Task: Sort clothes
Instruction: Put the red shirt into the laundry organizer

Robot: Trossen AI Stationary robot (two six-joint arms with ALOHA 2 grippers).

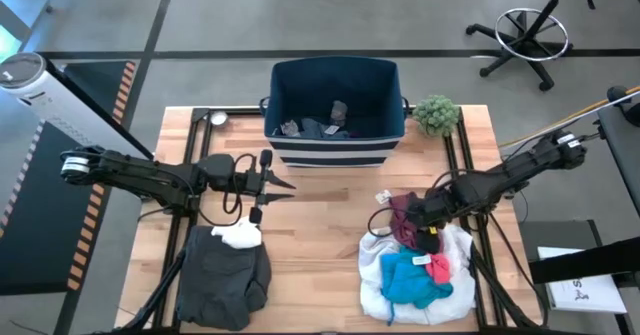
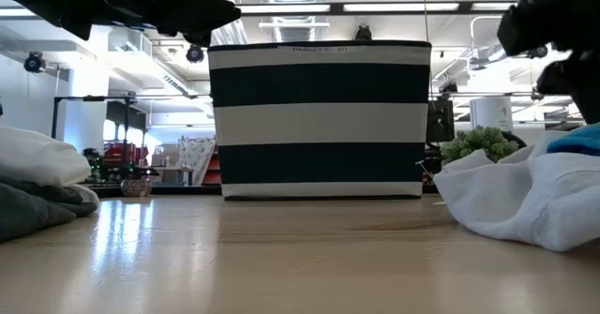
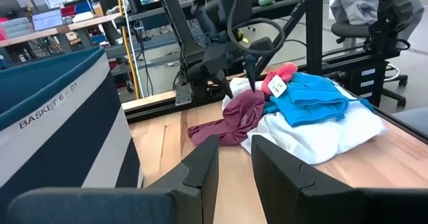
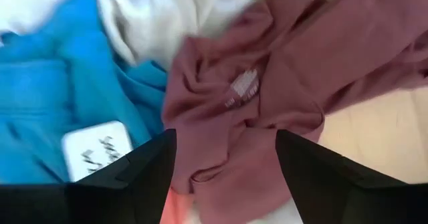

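Presently the right gripper (image 1: 418, 215), lower right of the high view, hangs with fingers spread wide astride the maroon garment (image 4: 267, 97), which lies on the white garment (image 1: 400, 265) beside the blue one (image 1: 415, 280); advise a descent onto the bunched fold before closing; left gripper (image 1: 285, 190) waits mid-frame, fingers narrow, empty; bin (image 1: 335, 105) contents indistinct.

Bin (image 1: 335, 140) behind two clothes piles (image 1: 415, 265)
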